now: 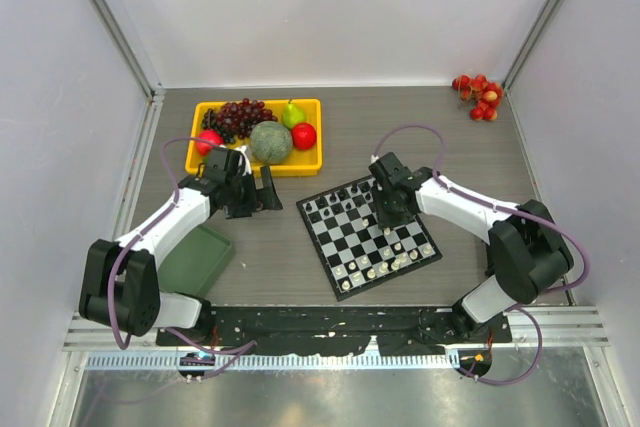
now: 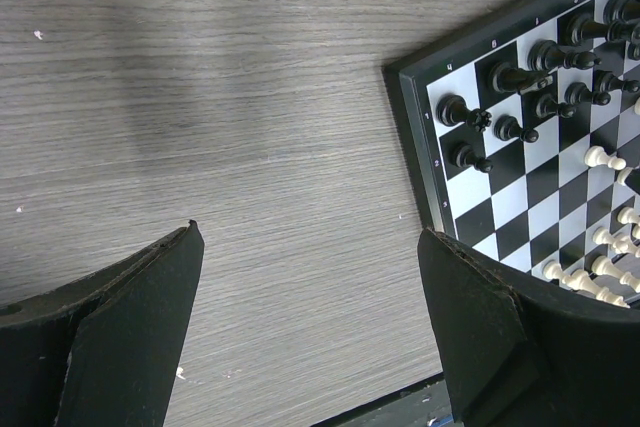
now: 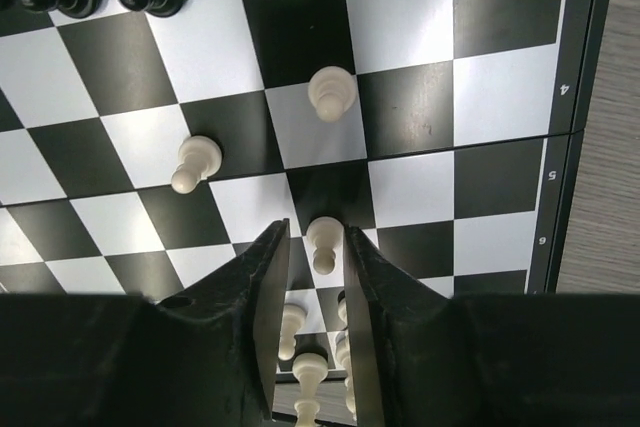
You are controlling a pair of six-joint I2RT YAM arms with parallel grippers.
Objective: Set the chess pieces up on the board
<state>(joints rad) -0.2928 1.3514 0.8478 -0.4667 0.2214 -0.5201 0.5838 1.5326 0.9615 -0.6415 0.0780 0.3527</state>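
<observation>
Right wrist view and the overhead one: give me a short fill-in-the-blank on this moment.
1. The right gripper has its fingers on either side of a ____ pawn.
2. The left gripper hangs open above the bare ____, beside the board.
3. The fruit lies in a ____ tray.

Missing words: white; table; yellow

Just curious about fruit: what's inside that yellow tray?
Inside the yellow plastic tray: dark grapes, a green pear, a round green melon and two red fruits. The melon hides whatever is beneath it.
</observation>
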